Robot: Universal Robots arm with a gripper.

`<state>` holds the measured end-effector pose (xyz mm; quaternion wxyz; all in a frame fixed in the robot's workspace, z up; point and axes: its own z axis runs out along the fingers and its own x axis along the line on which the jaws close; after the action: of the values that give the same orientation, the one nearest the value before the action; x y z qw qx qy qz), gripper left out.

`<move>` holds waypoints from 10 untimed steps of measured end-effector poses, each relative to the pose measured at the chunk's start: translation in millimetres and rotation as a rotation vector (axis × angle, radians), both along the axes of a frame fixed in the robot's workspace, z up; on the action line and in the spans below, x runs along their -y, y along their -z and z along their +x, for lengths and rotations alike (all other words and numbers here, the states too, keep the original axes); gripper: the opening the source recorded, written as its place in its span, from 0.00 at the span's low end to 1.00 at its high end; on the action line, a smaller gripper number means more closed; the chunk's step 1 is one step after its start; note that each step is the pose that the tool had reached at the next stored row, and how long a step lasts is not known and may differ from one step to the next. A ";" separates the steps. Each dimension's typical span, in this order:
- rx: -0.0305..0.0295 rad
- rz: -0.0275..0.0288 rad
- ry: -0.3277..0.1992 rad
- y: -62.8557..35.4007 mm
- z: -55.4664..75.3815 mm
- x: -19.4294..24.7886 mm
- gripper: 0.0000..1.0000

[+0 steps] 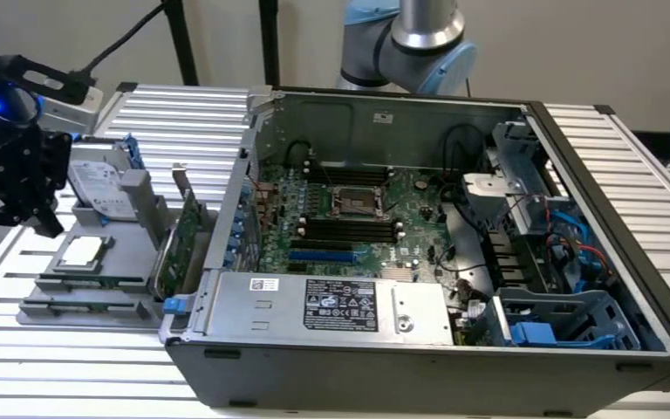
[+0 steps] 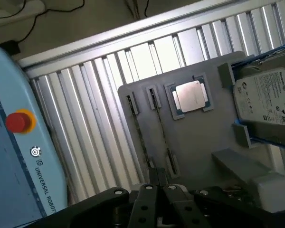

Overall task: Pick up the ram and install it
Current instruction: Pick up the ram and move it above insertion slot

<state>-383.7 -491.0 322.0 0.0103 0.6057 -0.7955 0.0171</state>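
Observation:
Two thin dark ram sticks stand on edge in slots of the grey parts tray (image 2: 199, 142): one ram stick (image 2: 139, 130) nearer the tray's edge and a second (image 2: 162, 135) beside it. In the exterior view they lie at the tray's front, ram (image 1: 85, 282). My gripper (image 1: 44, 223) hangs above the tray's far-left side, apart from the sticks. In the wrist view its black fingers (image 2: 149, 183) sit together, gripper (image 2: 156, 179) shut with nothing held. The black memory slots (image 1: 347, 231) lie on the motherboard inside the open computer case (image 1: 428, 367).
The tray also carries a silver processor chip (image 2: 190, 96), a hard drive (image 2: 266, 102) and a green expansion card (image 1: 178, 253) standing by the case wall. A blue teach pendant (image 2: 19, 156) with a red button lies past the slatted table's edge. Cables and a drive cage crowd the case's right side.

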 end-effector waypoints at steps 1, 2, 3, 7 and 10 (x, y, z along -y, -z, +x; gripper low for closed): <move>0.0001 0.0006 -0.018 1.5 -0.1 0.0 0.00; 0.0001 0.0011 -0.036 3.0 -0.2 0.0 0.00; 0.0000 0.0017 -0.054 4.6 -0.4 0.0 0.00; 0.0003 0.0113 -0.116 9.2 -1.2 0.0 0.00; 0.0015 0.0329 -0.145 11.2 -2.1 0.0 0.00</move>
<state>-385.9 -490.9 310.8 -0.0016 0.6619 -0.7496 0.0051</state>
